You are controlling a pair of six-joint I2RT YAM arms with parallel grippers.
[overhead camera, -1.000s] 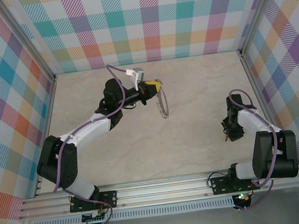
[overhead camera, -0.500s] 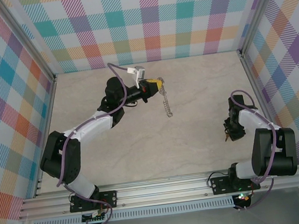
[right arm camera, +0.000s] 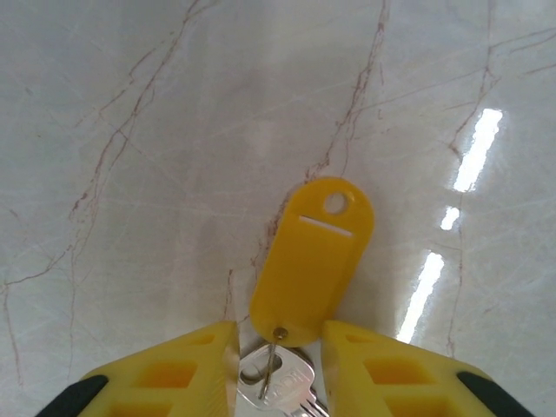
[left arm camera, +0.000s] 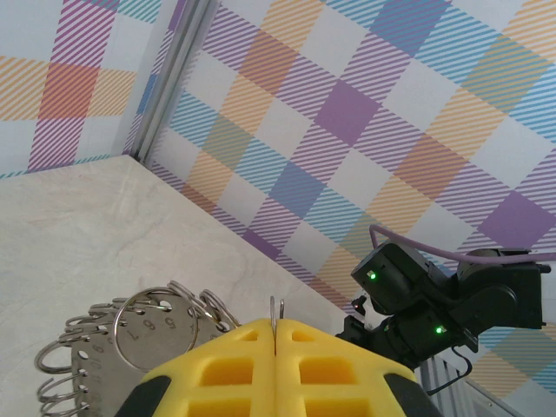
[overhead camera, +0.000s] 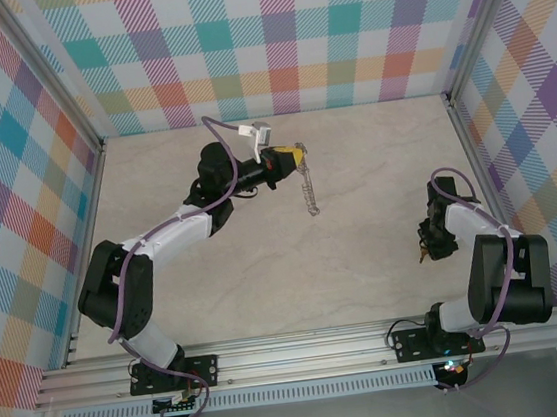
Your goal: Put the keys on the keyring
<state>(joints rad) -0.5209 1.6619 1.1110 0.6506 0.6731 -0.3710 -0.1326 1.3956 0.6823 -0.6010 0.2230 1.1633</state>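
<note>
— Plaid walls (overhead camera: pixel 279 37) all round, pale marbled table (overhead camera: pixel 354 160) below. Whereabouts of the key (right arm camera: pixel 280 382)?
— Flat on the table at the right side, straight under the right gripper (right arm camera: pixel 278 328). Silver, lying between the yellow fingers (right arm camera: pixel 182 365), with a yellow tag (right arm camera: pixel 313 256) hooked to it and pointing away from the wrist.
— Long axis?
— Along the gap between the fingers, tag ahead, blade back out of frame. So a squeeze across the narrow width, not the length.
— Jaws there?
— Narrow but apart, astride the key and the tag's near end. Sliver of table visible on one side, nearly touching on the other. No firm grip to be seen yet.
— And the keyring (overhead camera: pixel 306 190)?
— Up off the table over the far middle, dangling edge-on from the left gripper (overhead camera: pixel 295 153). Pinched shut on a thin wire of it, small split rings (left arm camera: pixel 61 365) bunched along the rim.
— Nearer arm for the pick?
— Right, plainly. Left well apart from the key and busy holding. Probably a lift by the right, then a carry across toward the hanging keyring.
— Any writing?
— Blank tag: punched hole and empty label slot, no brand. Stamped characters on the flat metal plate beside the left fingers, too faint for a sure reading
</note>
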